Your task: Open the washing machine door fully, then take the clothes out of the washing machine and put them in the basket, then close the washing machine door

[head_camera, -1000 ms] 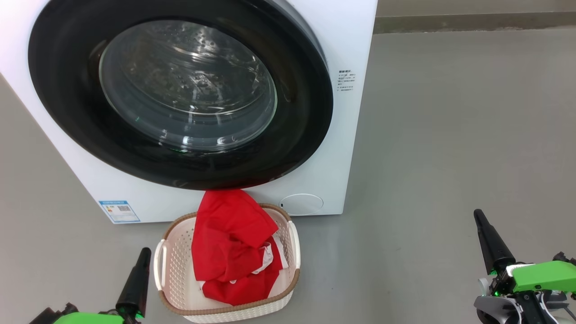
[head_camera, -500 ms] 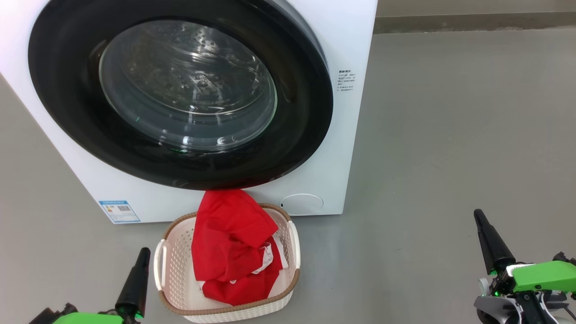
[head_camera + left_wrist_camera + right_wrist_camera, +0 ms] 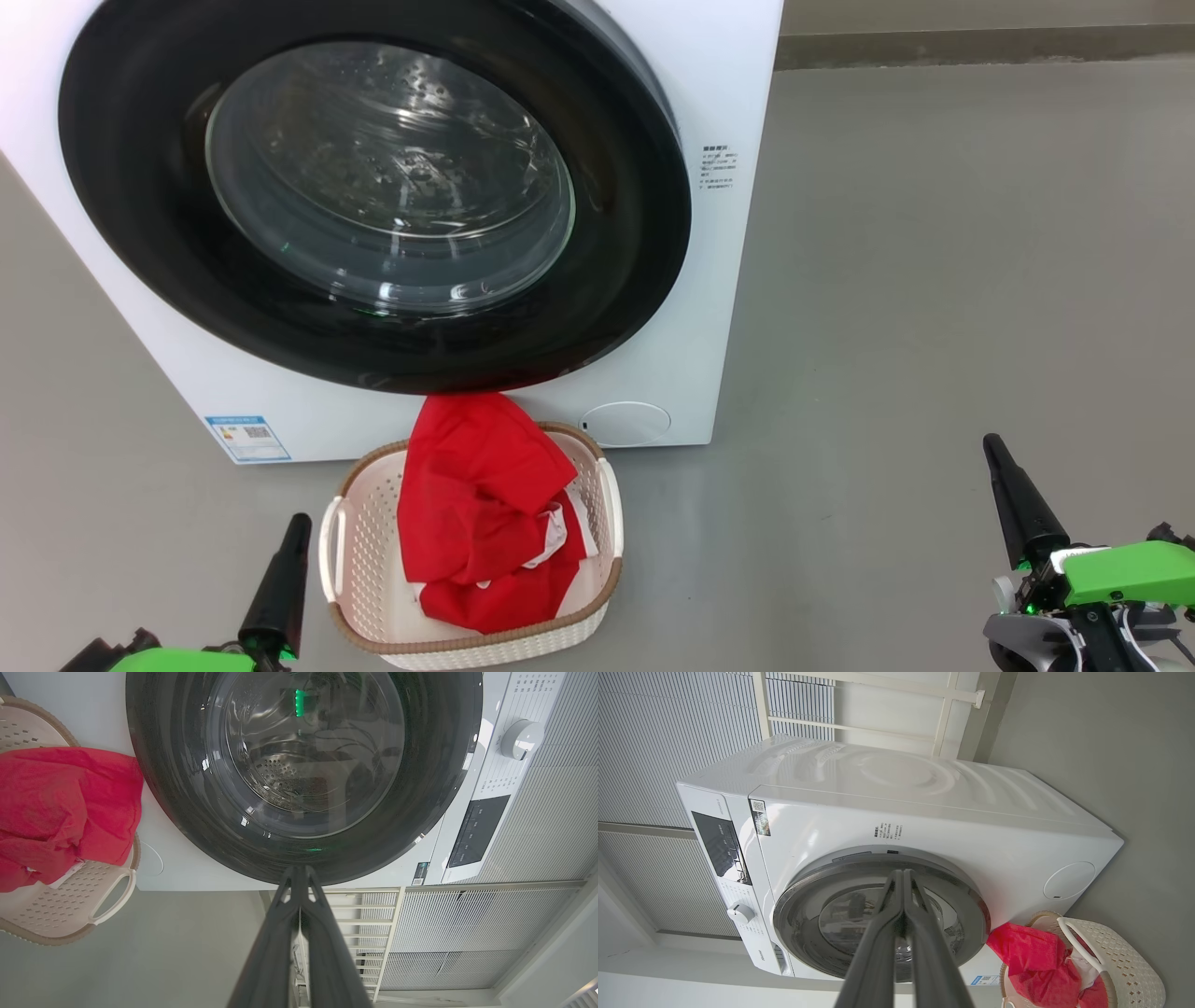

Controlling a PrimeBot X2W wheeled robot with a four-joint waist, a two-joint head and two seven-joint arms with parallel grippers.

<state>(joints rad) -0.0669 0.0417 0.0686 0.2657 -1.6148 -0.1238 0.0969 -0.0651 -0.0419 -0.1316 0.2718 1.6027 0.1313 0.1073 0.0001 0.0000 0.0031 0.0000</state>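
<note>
Washing machine door point(image 3: 373, 187) looks shut, red clothes point(image 3: 476, 504) in basket point(image 3: 364, 560). Left hand point(image 3: 297, 532) and right hand point(image 3: 995, 457), each pressed together at the bottom corners, need only confirm the latch.

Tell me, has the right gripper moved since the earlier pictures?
No. The right gripper sits at the same spot in the head view, equally far from the round white cap of the washing machine.

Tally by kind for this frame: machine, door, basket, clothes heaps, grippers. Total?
washing machine: 1
washing machine door: 1
basket: 1
clothes: 1 red heap, garment count unclear
grippers: 2, left gripper and right gripper
Total: 6
</note>
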